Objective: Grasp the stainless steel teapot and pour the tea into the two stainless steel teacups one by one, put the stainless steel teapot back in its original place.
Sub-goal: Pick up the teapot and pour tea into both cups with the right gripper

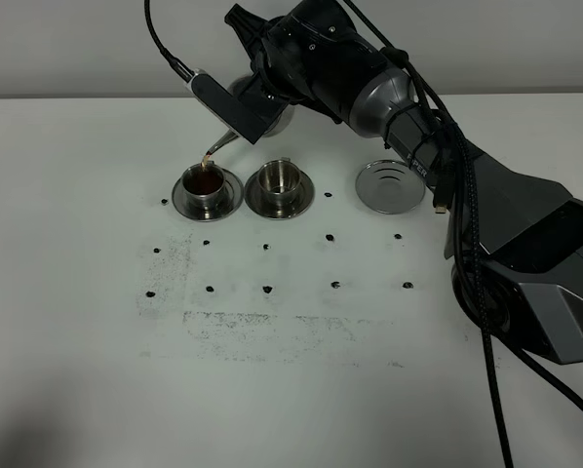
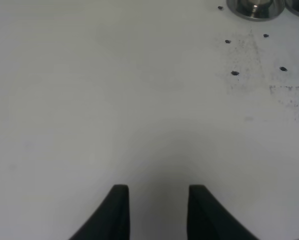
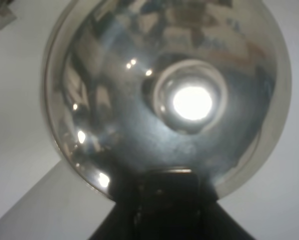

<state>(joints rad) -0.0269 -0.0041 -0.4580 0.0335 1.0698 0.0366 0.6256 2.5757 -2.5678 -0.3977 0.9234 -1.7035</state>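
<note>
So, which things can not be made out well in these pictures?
- stainless steel teapot: right wrist view, very close and blurred. In the exterior high view the right arm covers most of it.
- right gripper: how it holds the teapot is hidden by its own dark body.
- left gripper: left wrist view, only the fingertips show, cut by the edge; absent from the exterior high view.
- teacup: left wrist view, cut by the edge.
</note>
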